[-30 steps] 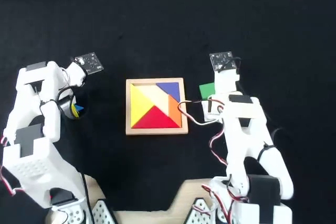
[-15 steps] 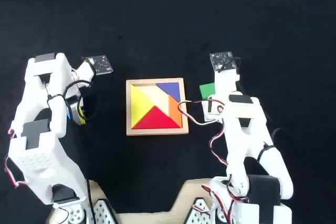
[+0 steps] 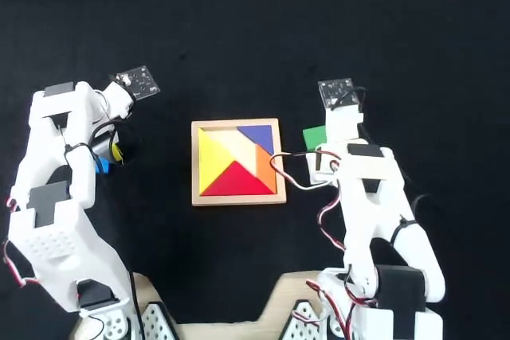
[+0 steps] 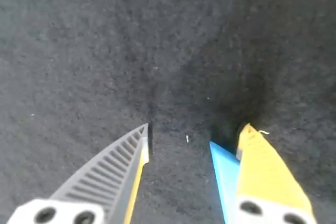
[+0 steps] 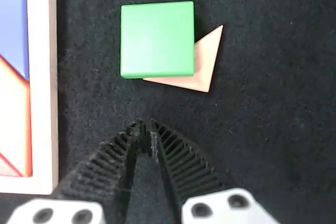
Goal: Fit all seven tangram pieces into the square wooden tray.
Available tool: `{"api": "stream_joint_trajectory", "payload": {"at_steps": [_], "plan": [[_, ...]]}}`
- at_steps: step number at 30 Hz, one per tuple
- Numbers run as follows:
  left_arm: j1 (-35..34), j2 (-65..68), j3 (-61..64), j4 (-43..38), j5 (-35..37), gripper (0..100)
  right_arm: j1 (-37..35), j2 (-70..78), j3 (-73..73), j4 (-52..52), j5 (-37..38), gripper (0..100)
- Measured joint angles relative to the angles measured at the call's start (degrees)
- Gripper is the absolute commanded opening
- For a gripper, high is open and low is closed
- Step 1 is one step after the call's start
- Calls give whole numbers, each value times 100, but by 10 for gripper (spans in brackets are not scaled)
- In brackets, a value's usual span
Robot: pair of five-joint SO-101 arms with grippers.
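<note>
Over on the black cloth desk (image 3: pixel 239 37), the only real change is the white left arm (image 3: pixel 56 165). A second ago it sat out at the edge, then it leaned in toward the middle, and now it's swung back out again. The white right arm (image 3: pixel 366 189) hasn't budged at all.

Nothing has shifted in the square wooden tray (image 3: pixel 239 199): big yellow triangle (image 3: pixel 209 161), big red triangle (image 3: pixel 237 179), dark blue piece (image 3: pixel 259 134) and orange piece (image 3: pixel 265 165) are all seated, same as before. So I'd call it four of seven, with no progress from that wiggle.

The green square (image 5: pixel 156 39) lies on the cloth just beside the tray, overlapping a corner of the pale peach triangle (image 5: pixel 206 66).

The right tool (image 5: pixel 145 124) hovers near the green square with its tips pressed together, and it's empty. The left tool (image 4: pixel 195 129) is spread wide over the cloth, well apart from the tray, gripping nothing. That light-blue strip (image 4: pixel 224 169) along its yellow finger looks like a loose triangle to me.

As for writing, the pieces are plain, and the markings on the small circuit boards (image 3: pixel 336 91) at the wrists are too tiny to read.
</note>
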Motion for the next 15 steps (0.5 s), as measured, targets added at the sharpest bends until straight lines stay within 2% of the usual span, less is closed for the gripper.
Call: {"api": "stream_joint_trajectory", "payload": {"at_steps": [4,10,15], "plan": [[-53,0,0,105,26,272,0,0,0,0,0,12],[-193,-774,-475,2040,26,271,0,0,0,0,0,12],[-580,-1697,-132,2426,26,272,0,0,0,0,0,12]]}}
